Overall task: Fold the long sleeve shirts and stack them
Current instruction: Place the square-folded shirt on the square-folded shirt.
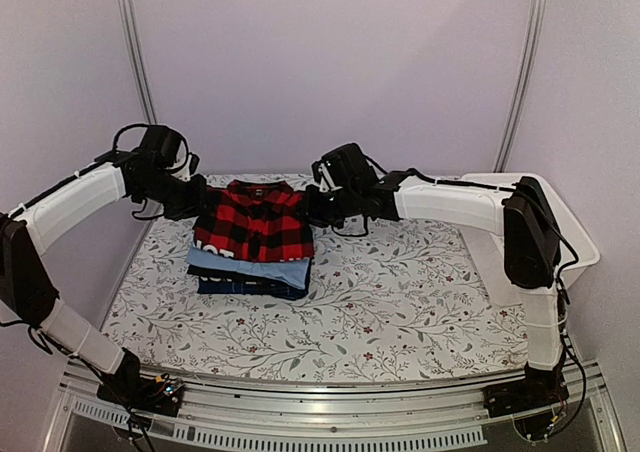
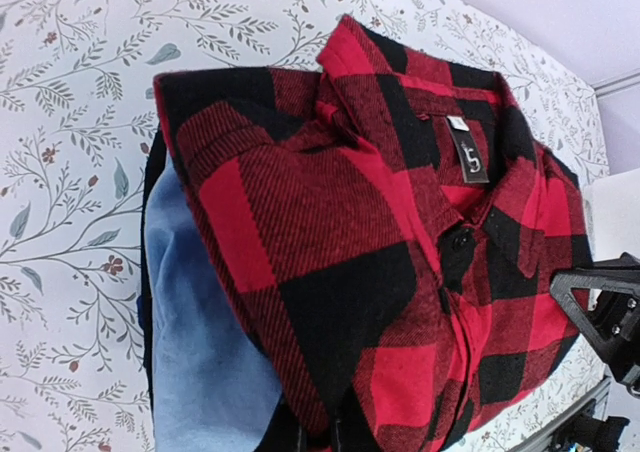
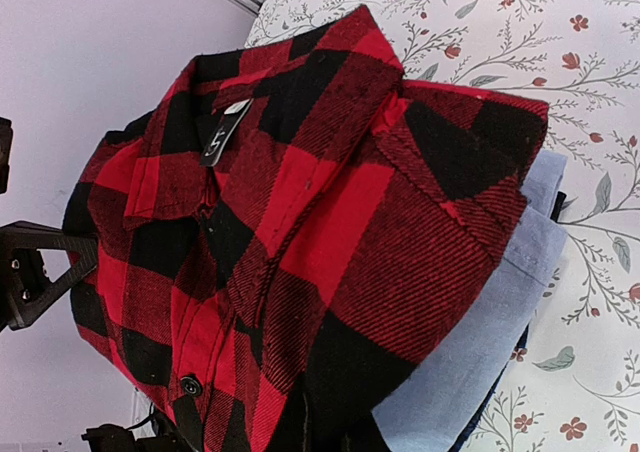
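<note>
At the far left of the table (image 1: 420,302), the red-and-black checked flannel shirt (image 1: 255,222) is being lowered, folded, collar pointing away from the arm bases, onto the light blue collared shirt (image 1: 245,268), which is in turn covering a black garment with white print and the dark navy garment (image 1: 250,289); the lower three are forming one stack. The flannel is hanging slightly toward the far side, so a strip of blue and thinner strips of black and navy are showing along the near edge. We are holding the left gripper (image 1: 196,201) at the flannel's left edge and the right gripper (image 1: 316,208) at its right edge, each with its fingers pressed together. Cloth is being pinched between them. We are judging the stacking step to be closing, with the top shirt being set down. The next move is calling for parting the fingers, then drawing both arms outward and upward together without dragging the top shirt or disturbing its folds.
</note>
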